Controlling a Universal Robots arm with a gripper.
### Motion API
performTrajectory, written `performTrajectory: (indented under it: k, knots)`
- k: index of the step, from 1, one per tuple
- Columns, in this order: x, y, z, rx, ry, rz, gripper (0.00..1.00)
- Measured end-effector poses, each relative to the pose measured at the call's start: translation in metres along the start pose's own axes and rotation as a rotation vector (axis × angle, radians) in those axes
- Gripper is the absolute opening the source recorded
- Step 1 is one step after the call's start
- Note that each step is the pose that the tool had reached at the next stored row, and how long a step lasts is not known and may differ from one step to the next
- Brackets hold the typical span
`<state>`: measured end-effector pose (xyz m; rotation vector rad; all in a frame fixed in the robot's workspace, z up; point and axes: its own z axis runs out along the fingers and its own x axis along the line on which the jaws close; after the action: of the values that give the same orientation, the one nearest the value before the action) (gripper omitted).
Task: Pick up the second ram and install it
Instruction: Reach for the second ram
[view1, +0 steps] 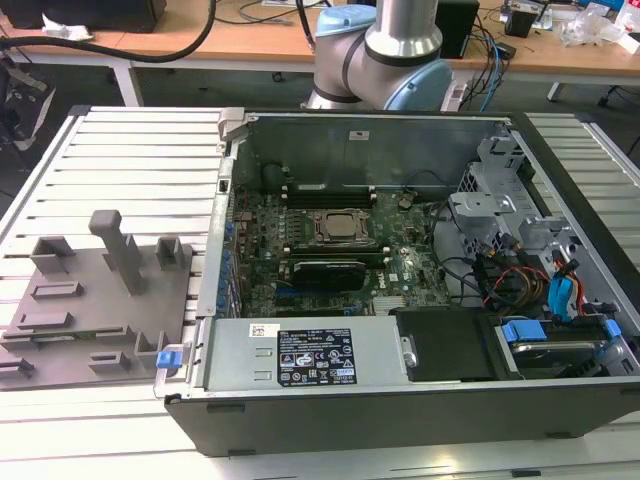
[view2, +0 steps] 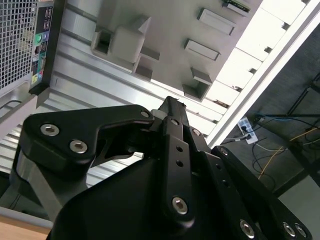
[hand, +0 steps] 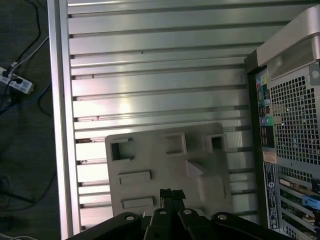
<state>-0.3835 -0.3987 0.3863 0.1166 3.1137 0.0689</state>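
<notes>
At the end of the grey holder (view2: 165, 25) away from the computer case (view2: 15, 40), a green strip of the ram (view2: 236, 5), partly cut off. Above the holder and apart from it, the gripper (hand: 171, 193), fingers pressed together on nothing. Possible trouble: a knock on the ram from a descent with closed fingers, or a missed grip on so thin an edge.

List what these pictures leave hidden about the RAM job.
- Exterior view: whether the memory slots beside the CPU socket hold sticks, too small and dark.
- Exterior view: the arm is cut off by the top edge.
- First wrist view: the gripper covers part of the grey holder block.
- Second wrist view: a greenish piece cut by the edge, unidentifiable.
</notes>
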Motion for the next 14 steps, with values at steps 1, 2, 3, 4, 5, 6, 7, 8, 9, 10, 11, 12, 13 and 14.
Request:
performTrajectory:
  k: [1,2,3,4,5,6,7,8,9,10,11,12,13,14]
  knots:
    - [0.0027,-0.0002,0.0001,0.0,0.0,0.0,0.11]
    - [0.0066,-0.0005,0.0003,0.0,0.0,0.0,0.11]
    - [0.0091,-0.0007,0.0004,0.0,-0.0001,0.0,0.11]
    - [0.0091,-0.0007,0.0004,-0.0001,0.0,0.0,0.11]
    - [0.0091,-0.0008,0.0004,0.0,0.0001,0.0,0.11]
    - [0.0091,-0.001,0.0005,0.0,0.0,0.0,0.11]
    - [0.009,-0.0011,0.0006,0.0002,0.0,0.0,0.11]
    - [0.0088,-0.0013,0.0006,0.0003,0.0001,0.0,0.11]
    - [0.0086,-0.0014,0.0006,0.0003,0.0001,0.0,0.11]
    - [0.0084,-0.0021,0.0009,0.0001,-0.0001,0.0,0.11]
    - [0.0083,-0.0033,0.0009,0.0002,-0.0001,0.0,0.11]
    - [0.0081,-0.005,0.0009,0.0003,0.0,0.0,0.11]
    - [0.0079,-0.007,0.0009,0.0002,0.0,0.0,0.11]
    - [0.0078,-0.0081,0.0009,0.0002,0.0,0.0,0.11]
